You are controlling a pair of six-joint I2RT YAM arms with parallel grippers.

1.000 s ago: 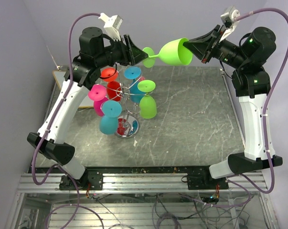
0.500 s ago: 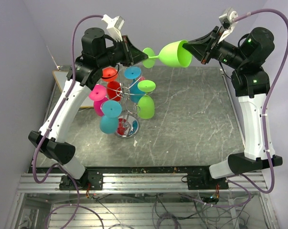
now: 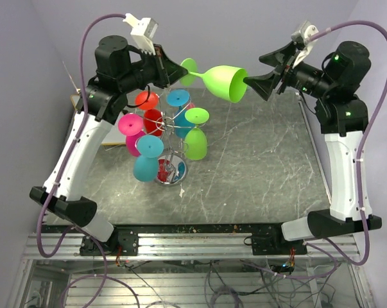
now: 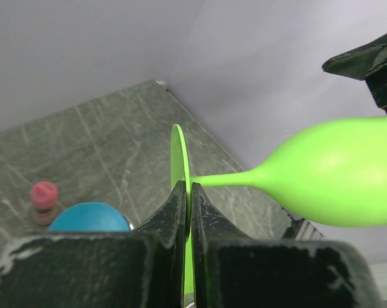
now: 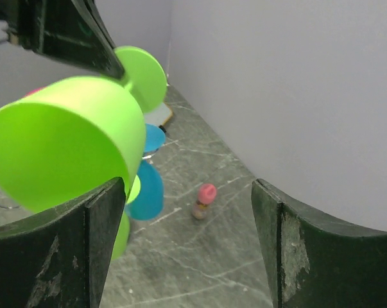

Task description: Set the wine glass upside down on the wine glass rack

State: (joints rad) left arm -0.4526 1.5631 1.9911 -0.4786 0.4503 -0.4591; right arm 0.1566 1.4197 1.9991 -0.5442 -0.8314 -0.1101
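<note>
Your right gripper (image 5: pixel 187 189) now stands wide open, having let the rim go; your left gripper (image 4: pixel 188 192), closed tight on the foot, alone carries the wine glass (image 3: pixel 222 81) sideways, high above the wine glass rack (image 3: pixel 172 173); the handover seems finished.

Grey marbled table (image 3: pixel 264 160); small pink-capped bottle (image 5: pixel 204 200), possibly a figurine, upright on it near the wall (image 5: pixel 276 77).

The wine glass (image 3: pixel 222 80) lies sideways in the air, at 12 o'clock of the wine glass rack (image 3: pixel 171 138), which stands left of centre on the table (image 3: pixel 264 154) and bears other glasses (image 3: pixel 197 142). The left gripper (image 3: pixel 179 69) is at the wine glass's 9 o'clock, on its foot. The right gripper (image 3: pixel 260 72) is at 3 o'clock, by the rim.
</note>
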